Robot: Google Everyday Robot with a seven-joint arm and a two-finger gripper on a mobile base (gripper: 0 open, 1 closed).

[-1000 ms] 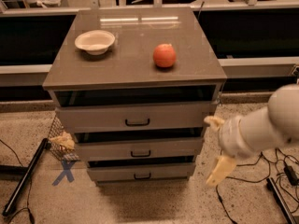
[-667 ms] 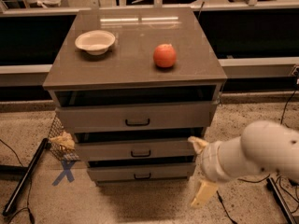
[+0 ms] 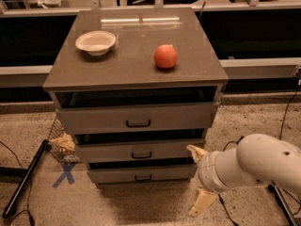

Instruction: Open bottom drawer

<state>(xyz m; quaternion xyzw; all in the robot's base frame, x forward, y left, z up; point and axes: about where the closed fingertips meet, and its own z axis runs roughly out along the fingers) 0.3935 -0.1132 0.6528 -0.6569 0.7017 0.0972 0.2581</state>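
Since the earlier views, the white arm [image 3: 254, 166] is brought lower and further left, so that the end effector [image 3: 193, 181] is now set just beside the right end of the bottom drawer [image 3: 117, 174], at the near right corner of the cabinet. Its two cream fingers [image 3: 203, 202] are spread wide, one above the other, and nothing is held between them. The handle [image 3: 143, 177], a small black bar at the centre of the drawer front, is not yet reached; bare drawer front is left between it and the end effector. The approach is judged to be under way, with grasp and pull yet to be made.

The bottom drawer is found lowest of three and appears shut or nearly so. The middle drawer [image 3: 108, 152] stands out just above it, and the upper finger is placed close to that drawer's right end, where a catch is judged possible during a move left.

Open floor [image 3: 141, 206] is seen on the near side of the cabinet, into which the drawer can be drawn. A blue tape cross [image 3: 66, 174] and a black pole [image 3: 23, 182] are kept well to the left. On the worktop [image 3: 131, 72], a bowl [image 3: 95, 42] and a round red fruit [image 3: 165, 56] are set back from the near edge; the fruit is judged liable to roll if the cabinet is jolted.
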